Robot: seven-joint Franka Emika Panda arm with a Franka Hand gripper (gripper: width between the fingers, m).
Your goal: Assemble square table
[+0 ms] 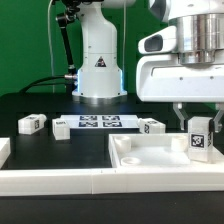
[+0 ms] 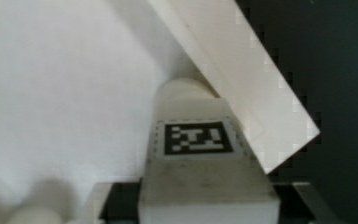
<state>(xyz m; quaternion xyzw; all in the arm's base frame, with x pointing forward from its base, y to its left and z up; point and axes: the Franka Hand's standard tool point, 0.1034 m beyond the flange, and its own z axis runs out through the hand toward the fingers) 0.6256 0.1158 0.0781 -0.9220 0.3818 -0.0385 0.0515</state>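
Note:
The square table's white slab [image 1: 150, 156] with its raised rim lies at the front of the exterior view's right. My gripper [image 1: 198, 126] hangs over the slab's right end, shut on a white block leg [image 1: 199, 146] held upright, its black-and-white tag facing the camera. I cannot tell whether the leg's lower end touches the slab. In the wrist view the tagged leg [image 2: 197, 112] sits between my dark fingers [image 2: 126, 202], reaching toward the slab's rim [image 2: 247, 75] at a corner. Three more tagged legs [image 1: 30, 123] [image 1: 60, 128] [image 1: 152, 126] lie on the black table behind the slab.
The marker board [image 1: 98, 122] lies flat in front of the robot's white base [image 1: 98, 70]. A long white rail wall [image 1: 50, 181] runs along the front edge and up the exterior view's left side. Black cables hang behind the base.

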